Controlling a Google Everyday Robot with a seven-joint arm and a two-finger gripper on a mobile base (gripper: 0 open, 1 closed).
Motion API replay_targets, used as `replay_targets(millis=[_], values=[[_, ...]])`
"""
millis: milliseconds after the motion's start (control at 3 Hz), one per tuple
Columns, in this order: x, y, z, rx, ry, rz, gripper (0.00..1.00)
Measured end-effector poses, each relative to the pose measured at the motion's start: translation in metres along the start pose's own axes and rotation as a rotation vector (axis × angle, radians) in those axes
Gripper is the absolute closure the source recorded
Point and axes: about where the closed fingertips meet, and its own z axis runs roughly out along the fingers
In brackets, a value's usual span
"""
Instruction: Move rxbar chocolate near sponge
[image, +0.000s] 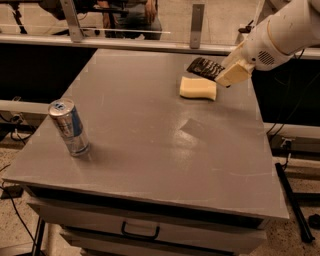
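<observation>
The pincer (223, 75) hangs over the far right part of the table (150, 165). Its fingers are closed on one end of the rxbar chocolate (204, 66). The bar juts out from the pincer toward the left of the view, raised off the surface. The sponge (198, 88) lies flat on the table just below and left of the pincer, close under the bar. A drink can (69, 127) stands upright well apart from the pincer, far to its left.

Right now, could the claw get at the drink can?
Probably not yet: the claw grips the rxbar chocolate by the sponge, across the table from the can, though nothing stands between.
</observation>
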Motion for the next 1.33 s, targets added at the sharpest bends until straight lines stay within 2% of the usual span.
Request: replay_targets(millis=[333, 667, 1000, 1333], values=[[0.011, -0.031, 0.012, 0.021, -0.075, 0.112, 1.0], [0.021, -0.043, 0.03, 0.022, -0.097, 0.162, 0.84], [0.033, -0.05, 0.046, 0.005, -0.106, 0.188, 0.61], [0.044, -0.051, 0.063, -0.034, -0.099, 0.198, 0.37]])
